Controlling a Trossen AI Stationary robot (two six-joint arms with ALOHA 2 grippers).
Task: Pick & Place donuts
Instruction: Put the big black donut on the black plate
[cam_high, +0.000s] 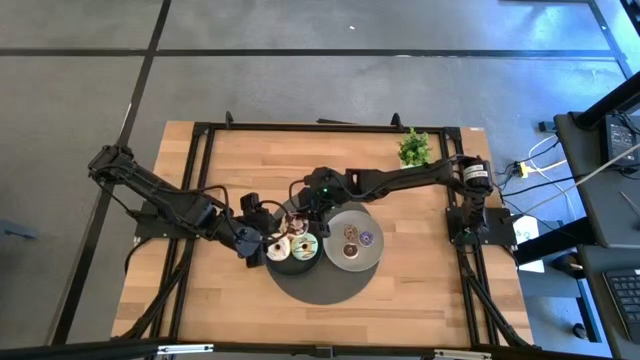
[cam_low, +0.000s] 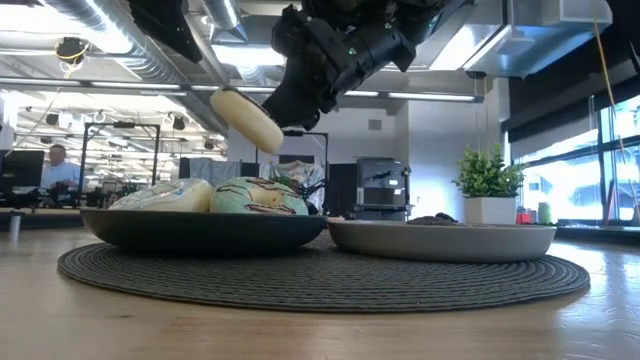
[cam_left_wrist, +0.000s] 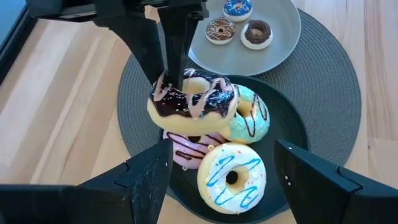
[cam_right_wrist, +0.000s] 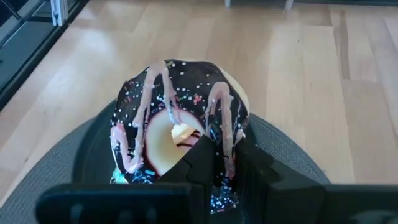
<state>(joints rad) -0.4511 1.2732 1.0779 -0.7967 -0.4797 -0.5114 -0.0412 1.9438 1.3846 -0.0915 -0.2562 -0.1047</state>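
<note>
left arm (cam_high: 160, 200): matte black, slim tubular links, chunky rounded joints
right arm (cam_high: 400, 180): same black build; silver-grey collar with small label on the joint nearest the potted plant (cam_high: 414, 147)
indicator: small green light on right wrist housing, plant-far end of the arm
left gripper (cam_left_wrist: 224, 180): two broad black fingers (cam_left_wrist: 146, 177), angular faceted faces, plain moulded plastic
right gripper (cam_right_wrist: 205, 180): black, blocky stepped finger body
cables: black leads along both arms; white and yellow ones by the right base, past the plant

Two plates (cam_high: 372, 257) on round mat (cam_high: 325, 288)
</note>
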